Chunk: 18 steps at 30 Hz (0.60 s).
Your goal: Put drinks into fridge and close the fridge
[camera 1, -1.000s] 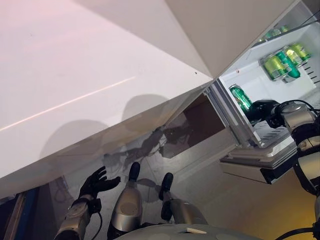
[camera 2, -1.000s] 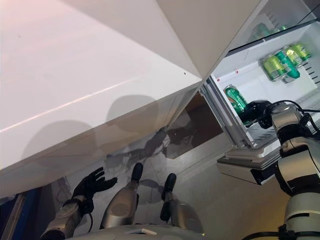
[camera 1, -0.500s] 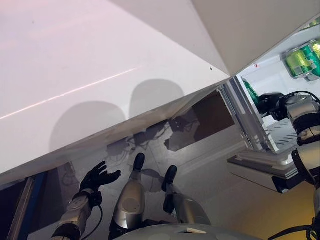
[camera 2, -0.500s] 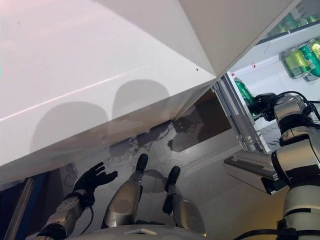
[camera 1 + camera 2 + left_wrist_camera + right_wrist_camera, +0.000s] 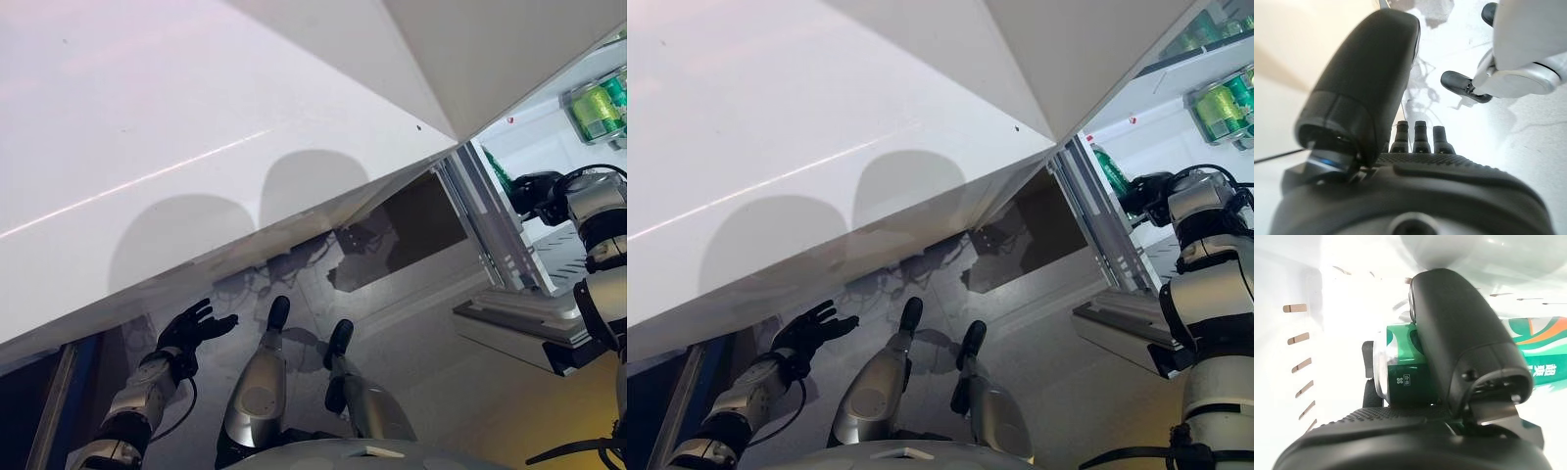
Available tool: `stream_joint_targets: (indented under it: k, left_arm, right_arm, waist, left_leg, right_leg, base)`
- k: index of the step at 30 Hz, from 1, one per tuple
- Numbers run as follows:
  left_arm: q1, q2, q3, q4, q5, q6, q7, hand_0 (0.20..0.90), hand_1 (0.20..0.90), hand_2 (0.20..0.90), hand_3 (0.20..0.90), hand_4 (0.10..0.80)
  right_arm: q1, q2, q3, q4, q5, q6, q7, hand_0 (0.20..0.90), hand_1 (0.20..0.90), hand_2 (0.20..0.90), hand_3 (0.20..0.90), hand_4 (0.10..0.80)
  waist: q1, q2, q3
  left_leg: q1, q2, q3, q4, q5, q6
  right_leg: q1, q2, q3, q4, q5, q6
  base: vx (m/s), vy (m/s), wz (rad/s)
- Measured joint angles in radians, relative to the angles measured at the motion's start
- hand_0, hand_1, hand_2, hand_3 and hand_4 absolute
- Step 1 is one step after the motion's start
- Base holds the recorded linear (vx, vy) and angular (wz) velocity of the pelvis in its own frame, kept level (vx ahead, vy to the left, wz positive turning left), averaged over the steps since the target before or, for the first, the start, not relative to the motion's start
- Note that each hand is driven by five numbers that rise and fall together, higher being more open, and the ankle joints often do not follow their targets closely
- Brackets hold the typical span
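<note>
My right hand (image 5: 1146,191) reaches into the open fridge (image 5: 1136,137) at the right and is shut on a green drink can (image 5: 1110,172). In the right wrist view the thumb (image 5: 1459,333) and fingers wrap that green can (image 5: 1400,377) inside the white fridge interior. Several more green cans (image 5: 596,108) lie further back in the same compartment. My left hand (image 5: 191,326) hangs low at the left, open and holding nothing; the left wrist view shows its straight fingers (image 5: 1420,134) above the floor.
The white fridge door (image 5: 196,147) swings wide across the upper left of the view. A slotted white floor lies under my right hand, and the fridge's bottom ledge (image 5: 519,318) juts out below it. A dark opening (image 5: 411,220) shows behind the door.
The camera has shifted, so the fridge sits further right in the picture. My right hand has carried the green can a little deeper into the fridge. The left hand stays open and low.
</note>
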Motion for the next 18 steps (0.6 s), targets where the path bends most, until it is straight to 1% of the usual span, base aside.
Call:
stream_joint_targets:
  k: [8, 11, 18]
  left_arm:
    - [-0.010, 0.000, -0.001, 0.015, 0.000, 0.000, -0.008, 0.900, 0.900, 0.900, 0.900, 0.800]
    - [-0.020, 0.000, 0.000, 0.040, 0.001, 0.000, -0.008, 0.900, 0.900, 0.900, 0.900, 0.800]
    - [-0.021, -0.001, 0.000, 0.043, 0.001, 0.000, -0.009, 0.900, 0.900, 0.900, 0.900, 0.800]
  right_arm:
    - [-0.010, 0.000, -0.002, 0.000, 0.003, -0.002, -0.006, 0.900, 0.900, 0.900, 0.900, 0.800]
    - [-0.010, 0.000, -0.033, -0.001, 0.005, -0.002, -0.006, 0.900, 0.900, 0.900, 0.900, 0.800]
    - [-0.010, 0.000, -0.039, -0.006, 0.025, -0.011, -0.007, 0.900, 0.900, 0.900, 0.900, 0.800]
  waist:
    - [-0.004, 0.001, 0.000]
    - [-0.008, 0.002, 0.000]
    - [-0.014, 0.003, -0.001]
  left_leg:
    - [0.000, 0.001, 0.002, 0.008, 0.000, 0.000]
    - [0.000, 0.001, 0.004, 0.012, 0.000, 0.000]
    - [0.025, 0.001, 0.024, 0.011, 0.002, 0.003]
  right_leg:
    - [0.002, 0.000, 0.002, 0.000, 0.003, -0.004]
    - [0.004, 0.000, 0.003, 0.000, 0.005, -0.005]
    - [0.022, 0.000, 0.021, 0.000, 0.014, -0.003]
  base:
    - [0.000, 0.000, 0.00]
    - [-0.015, 0.003, -0.01]
    - [-0.010, 0.009, -0.07]
